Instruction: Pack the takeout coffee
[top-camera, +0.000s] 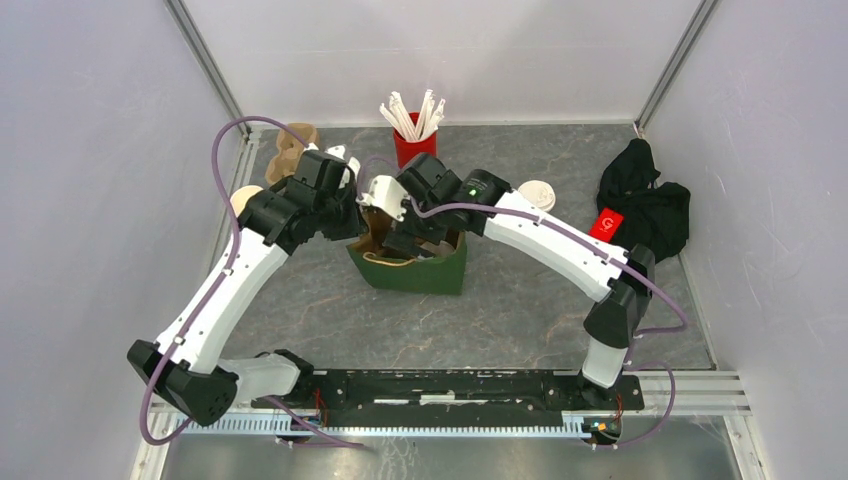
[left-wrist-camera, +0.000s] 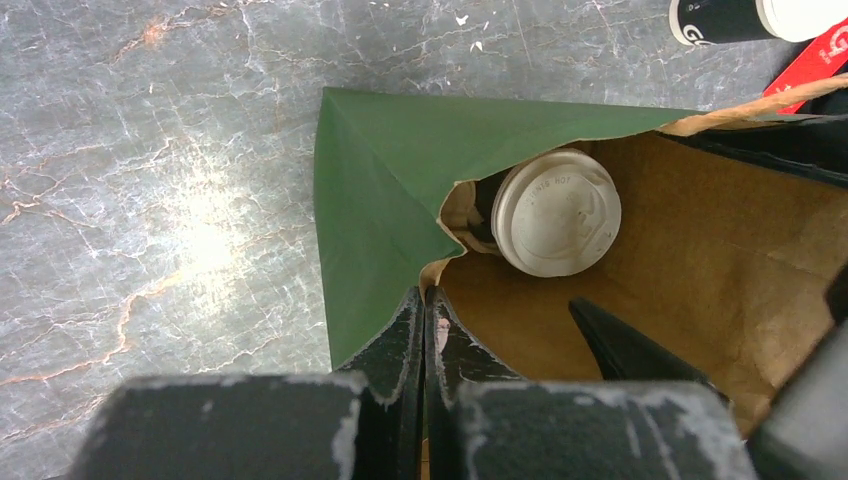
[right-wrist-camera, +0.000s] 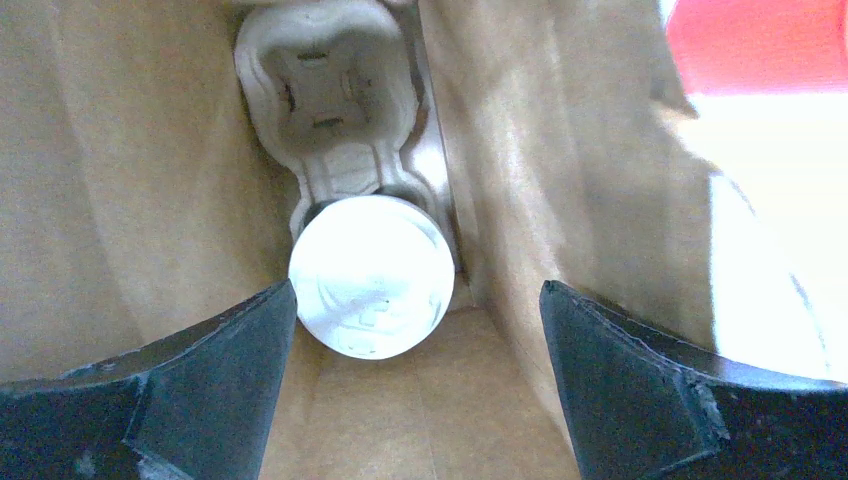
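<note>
Right gripper down inside green bag, jaws spread wide, gripping nothing. First lidded cup sits just below it in pulp tray slot. Left gripper clamped on bag rim, propping mouth open. Probably best move: lift right arm straight up, fingers clear of lid and paper walls, left pinch unmoved. Second cup stands on table, apart from bag.

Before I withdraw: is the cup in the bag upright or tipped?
Upright. The cup shows its round white lid face-on from above, seated in one socket of the pulp carrier inside the bag.
</note>
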